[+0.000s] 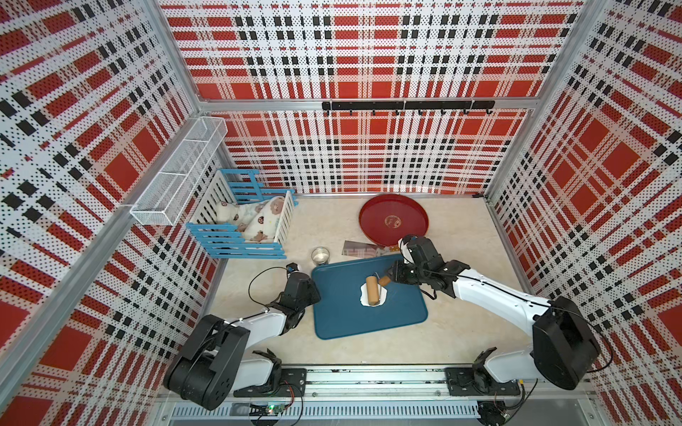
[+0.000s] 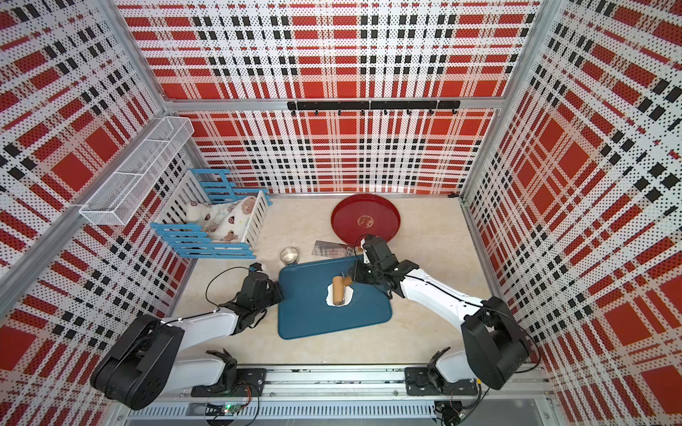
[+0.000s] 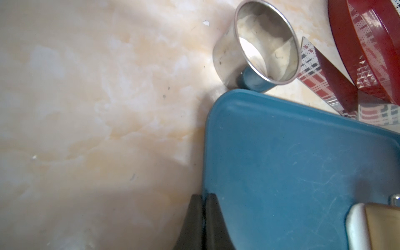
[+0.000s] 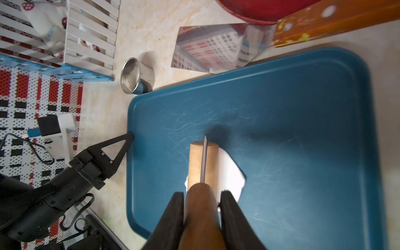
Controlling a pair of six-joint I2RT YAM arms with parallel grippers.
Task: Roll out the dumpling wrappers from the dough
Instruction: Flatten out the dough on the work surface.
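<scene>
Wooden handle (image 4: pixel 201 216) clamped in right gripper (image 4: pixel 202 192): right wrist and top views show it.

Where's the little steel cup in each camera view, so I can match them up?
In a top view: steel cup on the table, just past the blue tray's far left corner.
In a top view: steel cup, same spot.
Left wrist: steel cup close up, beside that corner.
Right wrist: steel cup between that corner and the slatted crate.
Shared landmark: that rounded tray corner.
</scene>
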